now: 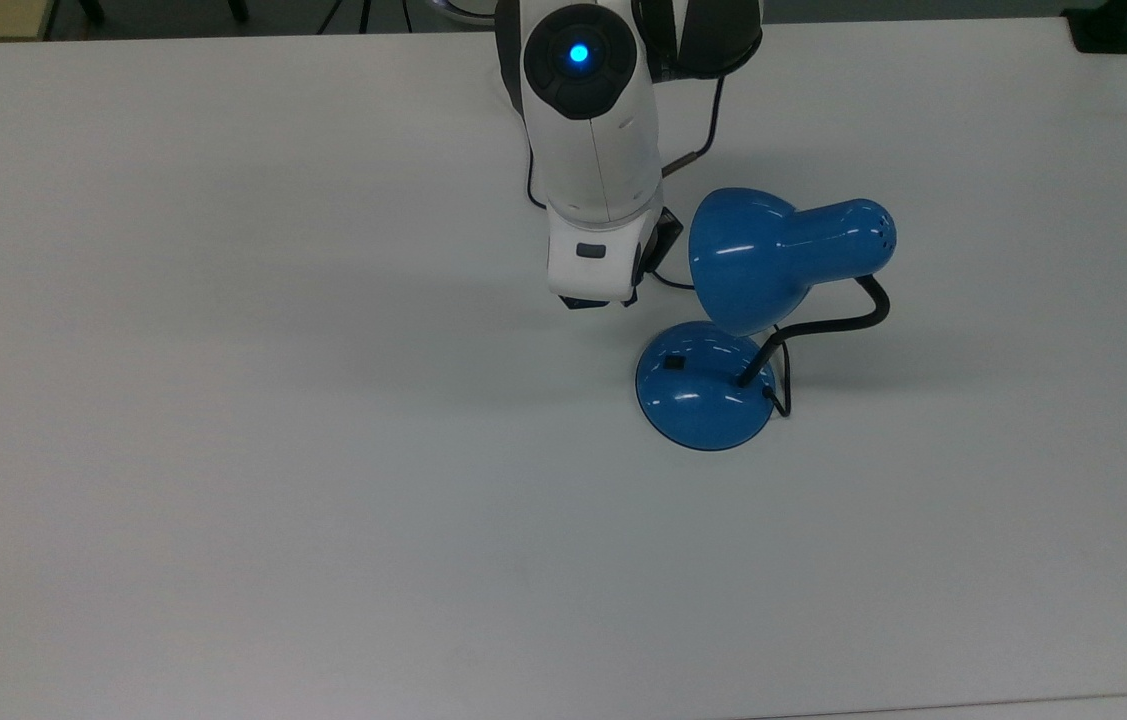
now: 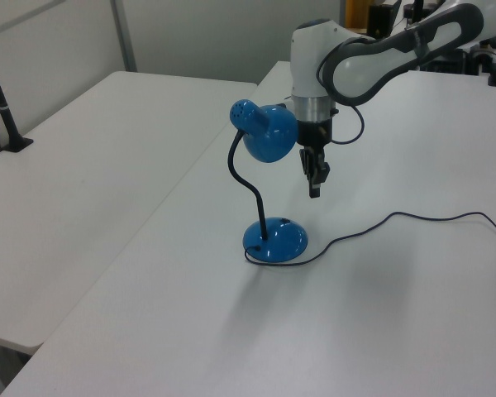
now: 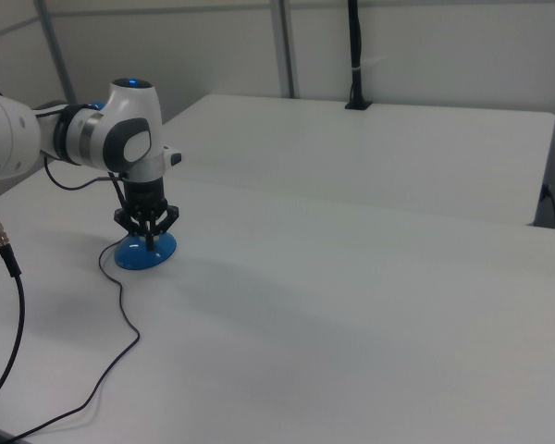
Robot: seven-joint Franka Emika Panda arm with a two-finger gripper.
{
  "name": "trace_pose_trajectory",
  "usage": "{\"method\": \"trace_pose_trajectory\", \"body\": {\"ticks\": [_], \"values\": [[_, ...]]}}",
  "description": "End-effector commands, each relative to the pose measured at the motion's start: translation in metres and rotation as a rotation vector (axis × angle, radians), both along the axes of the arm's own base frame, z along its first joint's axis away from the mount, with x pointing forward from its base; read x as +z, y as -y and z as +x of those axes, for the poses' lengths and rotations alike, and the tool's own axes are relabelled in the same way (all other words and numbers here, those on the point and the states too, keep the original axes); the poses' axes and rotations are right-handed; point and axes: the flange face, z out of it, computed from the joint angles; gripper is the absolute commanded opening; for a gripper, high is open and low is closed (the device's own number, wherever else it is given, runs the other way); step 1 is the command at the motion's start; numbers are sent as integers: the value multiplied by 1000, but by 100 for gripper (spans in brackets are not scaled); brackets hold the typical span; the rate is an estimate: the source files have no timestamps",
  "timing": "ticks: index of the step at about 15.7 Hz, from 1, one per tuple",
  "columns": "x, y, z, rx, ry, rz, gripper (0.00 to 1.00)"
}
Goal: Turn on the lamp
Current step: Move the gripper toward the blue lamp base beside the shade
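The lamp stands on the white table with its blue shade (image 1: 761, 258) held over its round blue base (image 1: 703, 396) by a black bendy neck (image 1: 828, 322). A small black switch (image 1: 673, 364) sits on the base's side toward the top view's left. No light shows from the shade. My gripper (image 2: 315, 187) hangs shut, pointing down, above the table just to the left view's right of the shade and higher than the base (image 2: 276, 241). In the right view the gripper (image 3: 149, 240) lines up in front of the base (image 3: 145, 253). My white wrist (image 1: 595, 250) covers the fingers from above.
The lamp's thin dark cord (image 2: 413, 218) trails from the base across the table. A second white table (image 2: 91, 157) adjoins, with a black clamped post (image 2: 2, 99). A loose cable with a metal plug (image 3: 2, 246) hangs at the right view's left edge.
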Motion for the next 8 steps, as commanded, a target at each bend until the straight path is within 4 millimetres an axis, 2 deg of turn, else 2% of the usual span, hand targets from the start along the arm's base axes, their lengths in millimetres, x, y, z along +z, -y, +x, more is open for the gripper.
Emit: {"method": "trace_pose_trajectory", "body": {"ticks": [1, 3, 5, 8], "values": [[7, 30, -8, 335, 16, -39, 9], [5, 32, -2, 363, 51, -42, 11], [12, 32, 6, 337, 125, -35, 11], [11, 28, 9, 313, 149, 2, 10]]}}
